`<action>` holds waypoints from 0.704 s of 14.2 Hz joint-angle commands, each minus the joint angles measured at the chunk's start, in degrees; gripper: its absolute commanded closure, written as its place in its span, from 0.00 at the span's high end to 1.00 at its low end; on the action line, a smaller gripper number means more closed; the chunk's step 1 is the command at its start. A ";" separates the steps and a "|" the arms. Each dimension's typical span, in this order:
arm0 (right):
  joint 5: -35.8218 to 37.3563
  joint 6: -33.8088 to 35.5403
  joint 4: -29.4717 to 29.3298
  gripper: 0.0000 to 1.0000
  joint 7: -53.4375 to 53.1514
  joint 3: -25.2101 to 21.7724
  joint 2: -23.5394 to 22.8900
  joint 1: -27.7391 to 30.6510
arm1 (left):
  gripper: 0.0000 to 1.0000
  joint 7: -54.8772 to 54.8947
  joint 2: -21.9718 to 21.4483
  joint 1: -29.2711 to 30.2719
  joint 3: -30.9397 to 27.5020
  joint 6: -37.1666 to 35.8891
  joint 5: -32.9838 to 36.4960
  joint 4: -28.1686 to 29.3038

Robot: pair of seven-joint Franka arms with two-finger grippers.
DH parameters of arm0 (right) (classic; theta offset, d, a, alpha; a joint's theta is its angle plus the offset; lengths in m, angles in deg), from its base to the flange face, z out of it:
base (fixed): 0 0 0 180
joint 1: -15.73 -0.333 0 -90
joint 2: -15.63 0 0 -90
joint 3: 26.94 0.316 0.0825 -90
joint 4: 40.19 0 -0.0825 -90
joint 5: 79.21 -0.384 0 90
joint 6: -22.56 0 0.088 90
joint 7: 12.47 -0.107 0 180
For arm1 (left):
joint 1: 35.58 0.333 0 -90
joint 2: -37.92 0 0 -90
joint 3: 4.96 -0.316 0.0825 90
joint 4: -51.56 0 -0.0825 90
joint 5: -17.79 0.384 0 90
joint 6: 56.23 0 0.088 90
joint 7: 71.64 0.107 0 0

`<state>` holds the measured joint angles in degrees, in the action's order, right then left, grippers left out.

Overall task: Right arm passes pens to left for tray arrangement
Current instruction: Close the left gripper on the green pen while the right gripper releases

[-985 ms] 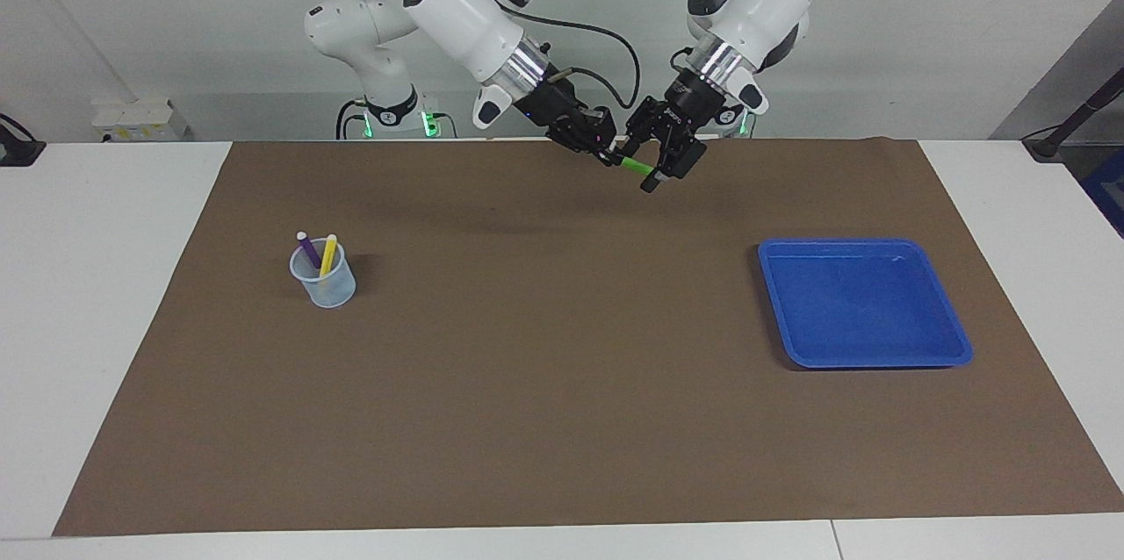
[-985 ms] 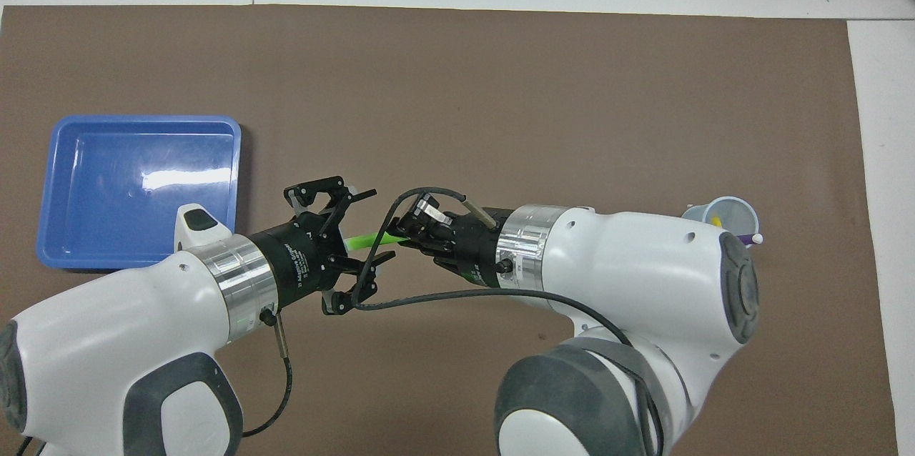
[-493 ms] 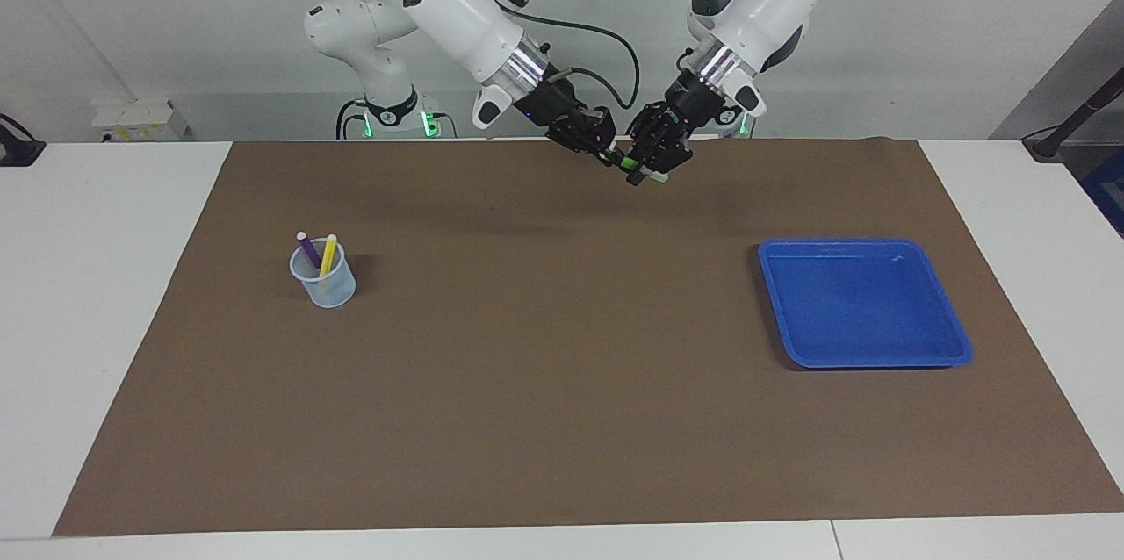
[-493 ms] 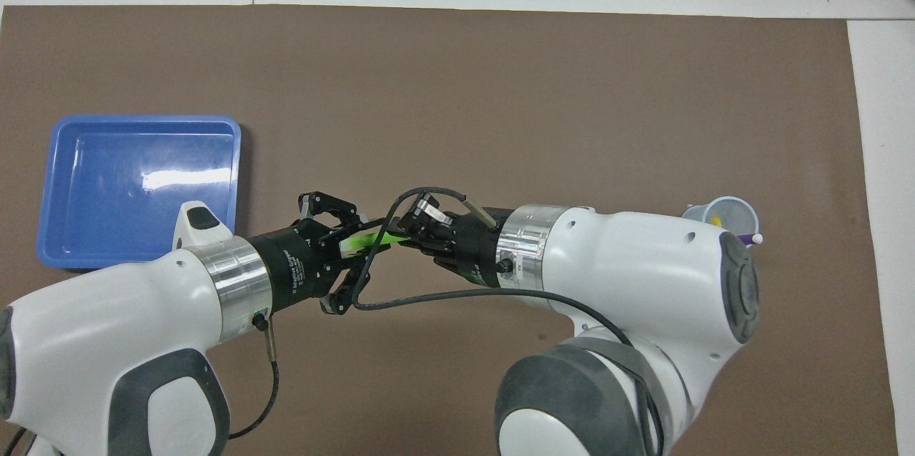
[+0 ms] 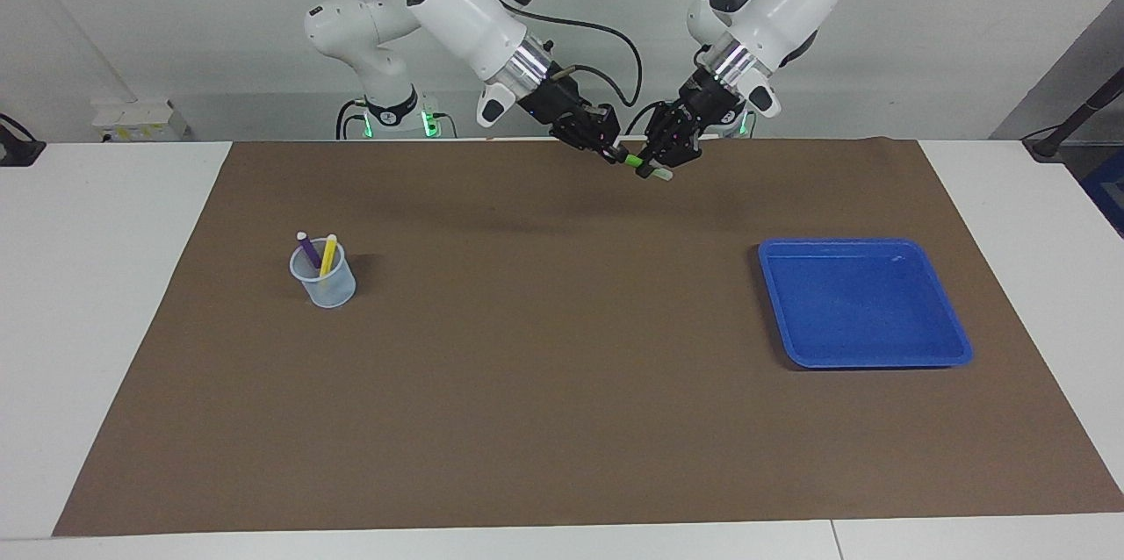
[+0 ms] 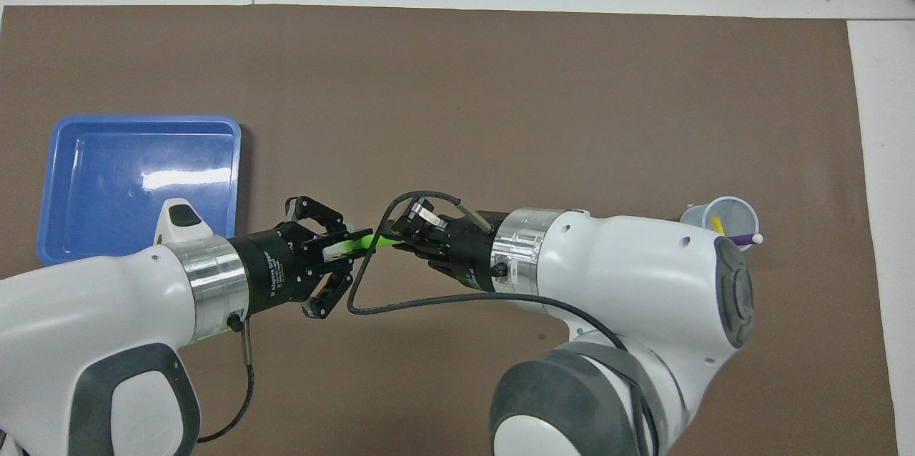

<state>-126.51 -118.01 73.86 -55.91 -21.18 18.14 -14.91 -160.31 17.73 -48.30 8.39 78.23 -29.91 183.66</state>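
The green pen (image 5: 634, 161) (image 6: 361, 242) hangs level in the air over the middle of the mat, held at both ends. My right gripper (image 5: 615, 154) (image 6: 392, 238) is shut on one end. My left gripper (image 5: 654, 167) (image 6: 348, 245) is shut on the other end, where the pale tip sticks out. The purple pen (image 5: 308, 251) (image 6: 743, 236) and the yellow pen (image 5: 327, 254) (image 6: 715, 221) stand in a translucent cup (image 5: 323, 279) (image 6: 729, 209) toward the right arm's end. The blue tray (image 5: 865, 303) (image 6: 136, 188) lies bare toward the left arm's end.
A brown mat (image 5: 562, 367) (image 6: 500, 98) covers most of the white table. A black cable (image 6: 429, 302) loops from the right wrist below the two grippers.
My left gripper has gone from wide open around the green pen to shut on it, and its wrist has turned a little. The right gripper has kept its hold throughout.
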 commanded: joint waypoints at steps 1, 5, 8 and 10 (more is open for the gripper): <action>-1.13 -0.23 0.20 0.03 0.55 -0.31 0.04 0.49 | 0.00 1.92 -1.79 0.67 0.19 -2.97 -0.20 0.53; -1.13 -0.05 0.11 1.00 0.72 -0.39 0.04 0.58 | 0.00 2.27 -1.79 0.76 0.10 -4.03 0.15 0.27; 0.27 2.30 0.03 1.00 3.08 -0.66 0.04 0.84 | 0.00 3.93 -1.70 0.85 0.10 -4.03 0.33 -0.09; 6.30 10.71 -0.06 1.00 9.48 -0.75 0.56 4.69 | 0.00 10.41 -1.79 3.03 0.01 -6.21 0.42 -0.17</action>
<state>-124.15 -113.54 73.87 -51.80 -21.83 18.11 -13.76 -154.99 16.90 -47.81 8.43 75.38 -29.76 183.57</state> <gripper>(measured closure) 0.009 0.815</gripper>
